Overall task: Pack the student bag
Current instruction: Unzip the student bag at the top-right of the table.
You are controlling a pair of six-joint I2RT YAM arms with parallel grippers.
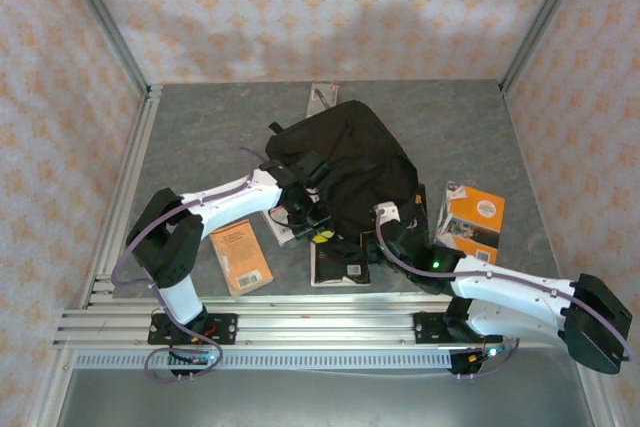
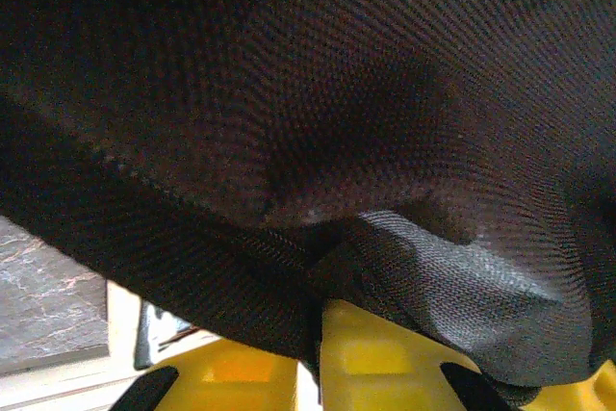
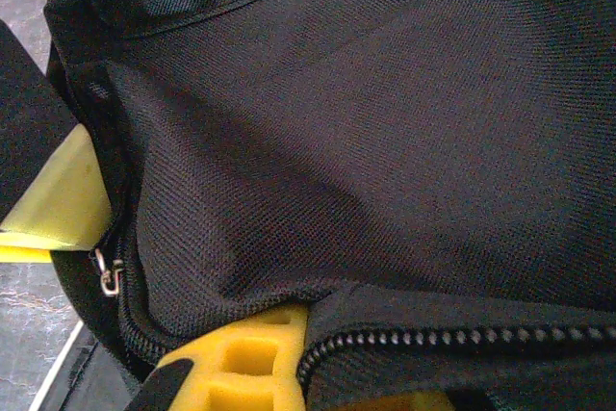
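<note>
Gripping the student bag (image 1: 350, 162) at its near edge: left gripper (image 1: 308, 209) clamped on a fabric fold at its near left, right gripper (image 1: 388, 223) clamped beside its zip (image 3: 462, 339) at its near right. Lying flat on the table (image 1: 200, 127), orange box (image 1: 472, 222) just right of it.

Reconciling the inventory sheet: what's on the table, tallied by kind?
Bag: 1
Orange book: 1
Orange box: 1
Black books: 2
Grey flat item, far edge: 1
Pale flat item, partly hidden: 1
Total: 7
</note>
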